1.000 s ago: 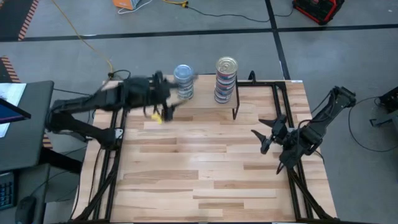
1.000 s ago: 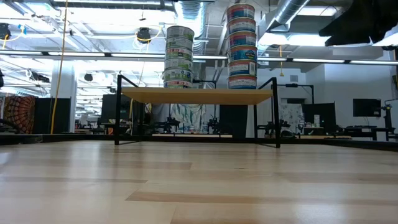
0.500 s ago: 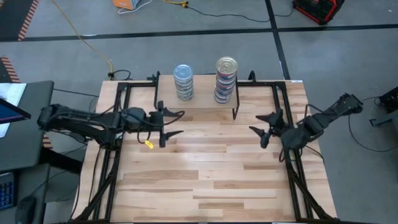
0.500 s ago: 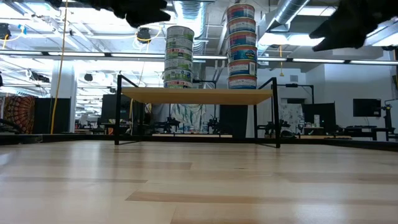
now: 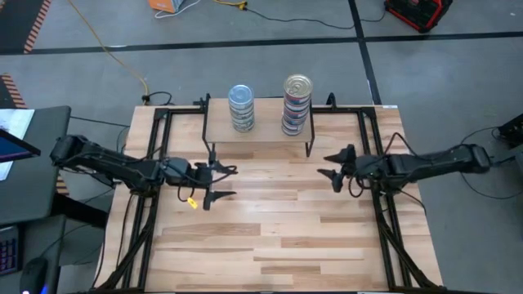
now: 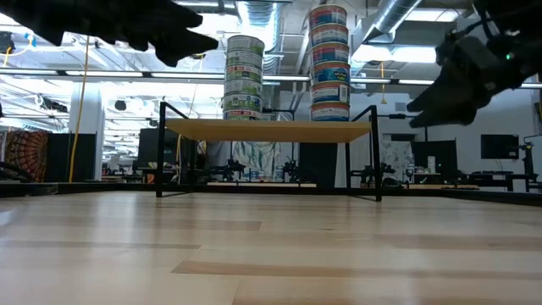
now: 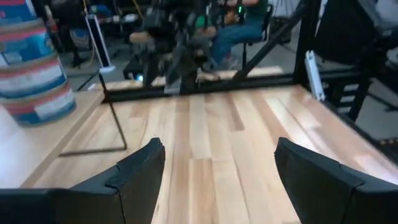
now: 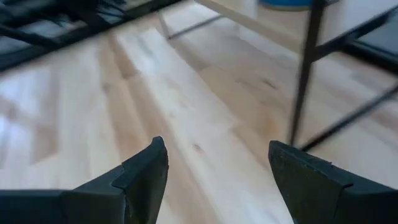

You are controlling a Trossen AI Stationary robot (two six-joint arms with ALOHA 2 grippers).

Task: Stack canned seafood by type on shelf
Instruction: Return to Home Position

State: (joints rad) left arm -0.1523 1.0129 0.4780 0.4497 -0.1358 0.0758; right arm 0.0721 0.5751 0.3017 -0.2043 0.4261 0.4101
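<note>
- Two stacks of flat round metal tins, a green-labelled stack point(image 5: 241, 109) and a blue-and-red-labelled stack point(image 5: 297, 104), are set apart on the small light-wood, black-legged shelf point(image 5: 265, 132).
- Both the left gripper point(image 5: 222, 182) and the right gripper point(image 5: 331, 166) are held spread above the wooden tabletop point(image 5: 270, 224).

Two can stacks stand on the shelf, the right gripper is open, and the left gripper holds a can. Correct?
No. The left gripper is open and empty too, as the left wrist view shows. The rest holds: bluish-topped stack, gold-topped stack, shelf, right gripper open.
</note>
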